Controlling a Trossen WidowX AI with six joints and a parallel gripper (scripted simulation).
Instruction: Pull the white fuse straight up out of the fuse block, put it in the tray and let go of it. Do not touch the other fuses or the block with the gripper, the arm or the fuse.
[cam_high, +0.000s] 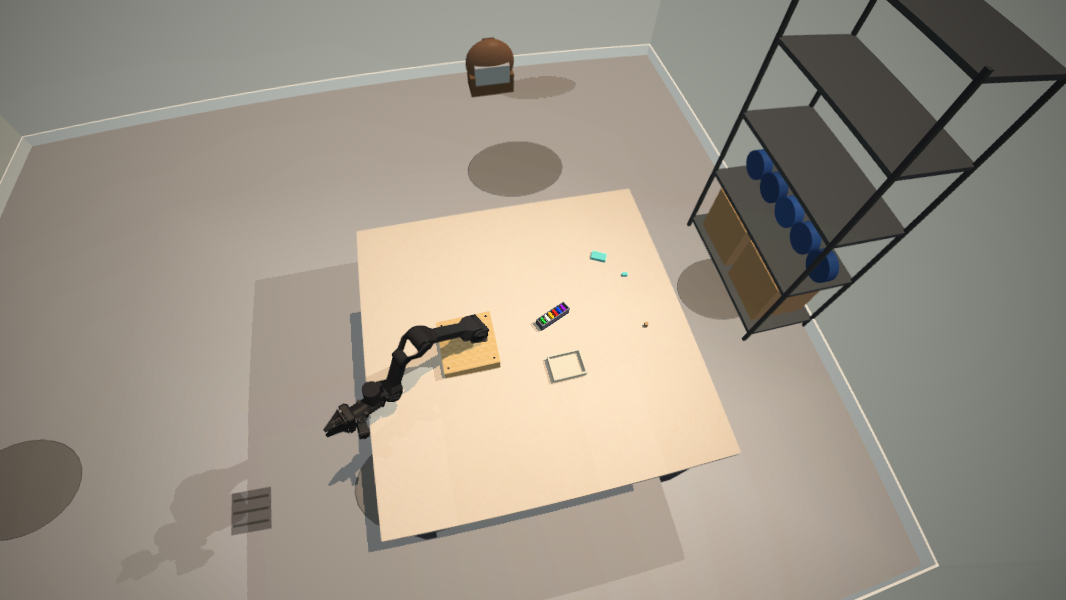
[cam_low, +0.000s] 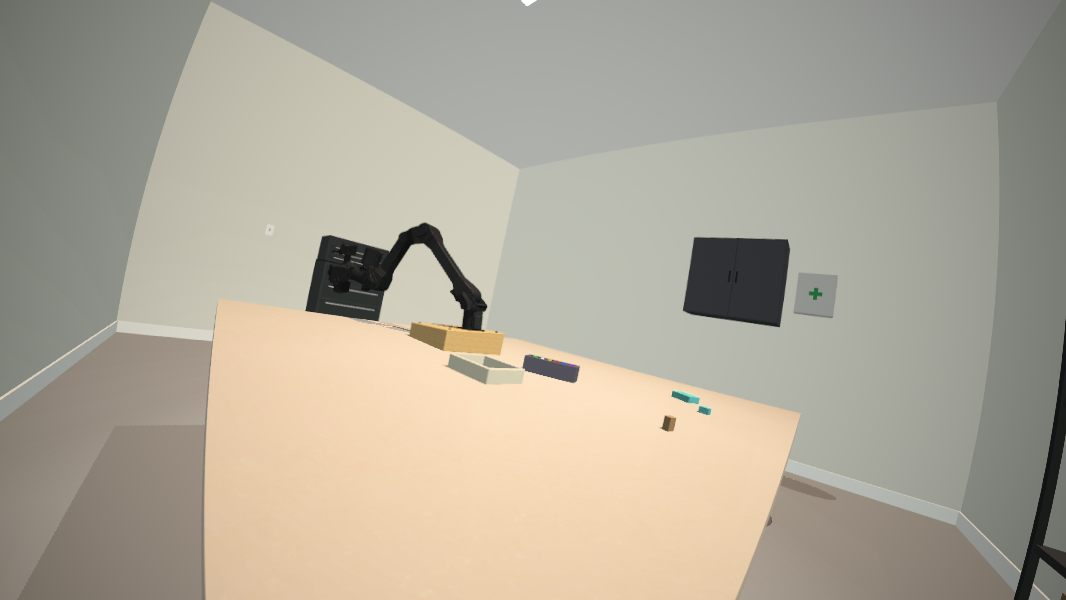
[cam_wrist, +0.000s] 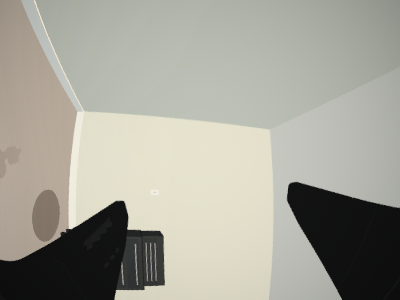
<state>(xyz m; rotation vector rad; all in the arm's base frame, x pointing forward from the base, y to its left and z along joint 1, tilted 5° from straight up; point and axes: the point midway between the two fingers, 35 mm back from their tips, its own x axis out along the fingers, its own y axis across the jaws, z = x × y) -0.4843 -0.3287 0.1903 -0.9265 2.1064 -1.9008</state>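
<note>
From the fuse block (cam_high: 555, 318) (cam_low: 550, 368), the teal pieces (cam_high: 598, 256) (cam_low: 684, 397) and small brown block (cam_high: 645, 324) (cam_low: 669, 423), nearest the exterior camera, stand well apart, on the side away from the arm. Leftmost from above, the gripper (cam_high: 325, 430) (cam_wrist: 211, 202) is far from the block, past the table edge (cam_high: 375, 477), jaws spread wide and holding nothing. The white fuse (cam_high: 547, 317) sits in the block, between green and yellow; pulling, placing and releasing all remain. The tray (cam_high: 566, 366) (cam_low: 486, 370) lies near the block; close neighbouring fuses could crowd the fingers.

End effector (cam_high: 333, 426) (cam_low: 340, 269) (cam_wrist: 211, 202) open, arm bent.
</note>
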